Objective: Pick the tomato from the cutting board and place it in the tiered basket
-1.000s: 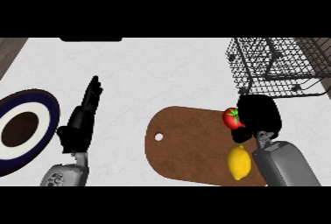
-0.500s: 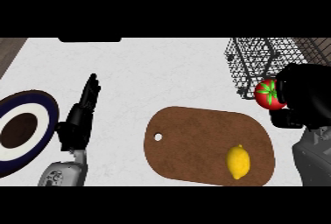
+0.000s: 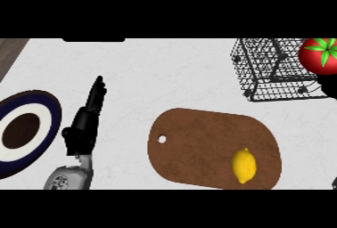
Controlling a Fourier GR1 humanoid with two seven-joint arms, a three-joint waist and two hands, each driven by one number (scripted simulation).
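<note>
Since a second ago, tomato [image 3: 320, 52] lifted off cutting board [image 3: 197, 147], now at 2 o'clock over tiered basket [image 3: 270, 71]. Right hand [image 3: 328, 87] mostly offscreen, grip unreadable. Left hand [image 3: 85, 122] resting, fingers straight. Release likely next.

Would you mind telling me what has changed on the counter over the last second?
The tomato has been lifted off the cutting board and carried up and to the right; it now sits at the view's right edge by the basket. The right robot hand moved with it and is now mostly out of view. The lemon, the plate and the resting left robot hand stayed put.
</note>
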